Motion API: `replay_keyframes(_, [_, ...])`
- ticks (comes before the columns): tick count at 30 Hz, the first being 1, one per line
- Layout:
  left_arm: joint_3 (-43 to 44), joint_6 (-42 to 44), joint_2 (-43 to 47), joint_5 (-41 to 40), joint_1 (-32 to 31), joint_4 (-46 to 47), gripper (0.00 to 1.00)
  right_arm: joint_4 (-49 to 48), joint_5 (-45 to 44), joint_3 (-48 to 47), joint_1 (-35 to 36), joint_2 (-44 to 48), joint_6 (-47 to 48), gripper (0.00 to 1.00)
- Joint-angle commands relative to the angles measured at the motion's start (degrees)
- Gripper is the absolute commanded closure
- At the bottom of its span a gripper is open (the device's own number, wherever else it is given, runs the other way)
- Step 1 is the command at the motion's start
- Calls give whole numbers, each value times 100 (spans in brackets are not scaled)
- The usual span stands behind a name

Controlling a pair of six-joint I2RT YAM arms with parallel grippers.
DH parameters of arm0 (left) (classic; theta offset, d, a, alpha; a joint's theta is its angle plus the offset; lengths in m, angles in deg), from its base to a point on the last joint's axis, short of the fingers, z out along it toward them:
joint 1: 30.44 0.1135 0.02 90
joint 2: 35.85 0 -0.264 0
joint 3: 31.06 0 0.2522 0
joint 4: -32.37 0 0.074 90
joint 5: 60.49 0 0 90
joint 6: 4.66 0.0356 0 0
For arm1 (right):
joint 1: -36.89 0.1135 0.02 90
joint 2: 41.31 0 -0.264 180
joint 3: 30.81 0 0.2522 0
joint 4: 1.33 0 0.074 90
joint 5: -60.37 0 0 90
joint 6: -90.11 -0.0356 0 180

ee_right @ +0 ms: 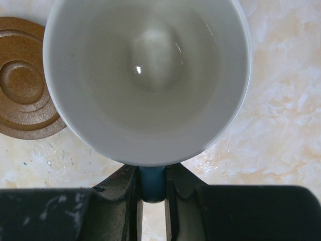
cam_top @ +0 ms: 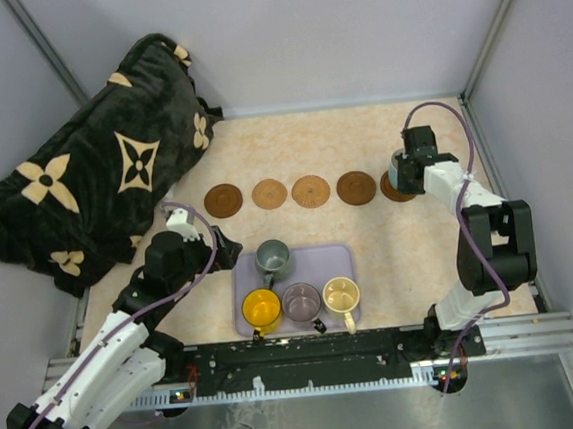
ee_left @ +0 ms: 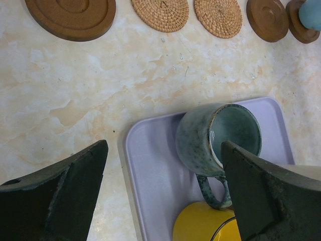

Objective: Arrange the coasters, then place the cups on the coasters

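Note:
Five coasters lie in a row across the table: dark (cam_top: 223,200), woven tan (cam_top: 270,193), woven tan (cam_top: 311,190), dark (cam_top: 355,187), and a fifth (cam_top: 395,193) mostly hidden under my right gripper (cam_top: 408,169). That gripper (ee_right: 152,175) is shut on the handle of the light blue cup (ee_right: 145,75), which is over the fifth coaster (ee_left: 301,30); I cannot tell if it rests there. The grey-green cup (cam_top: 272,259), yellow cup (cam_top: 262,310), purple-grey cup (cam_top: 301,301) and cream cup (cam_top: 341,294) stand on the lavender tray (cam_top: 343,258). My left gripper (ee_left: 165,170) hangs open over the tray's left edge, beside the grey-green cup (ee_left: 210,135).
A dark plush blanket with cream flower shapes (cam_top: 92,171) is bunched at the back left. Enclosure walls close the table on the left, back and right. A metal rail (cam_top: 309,353) with the arm bases runs along the near edge.

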Motion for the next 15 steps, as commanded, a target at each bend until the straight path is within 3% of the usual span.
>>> replay_keyframes(1, [-58,66,88,-75,-45,24,0,-499,61,-98,-56,56,25,98])
replay_keyframes(7, [-62,57,87,-81,-44,28,0,-453,75,-93,-57,17,11,97])
replay_keyframes(15, [-64,52,77,-98,-44,38,0,-331,-9,-145,-57,-41,-22,86])
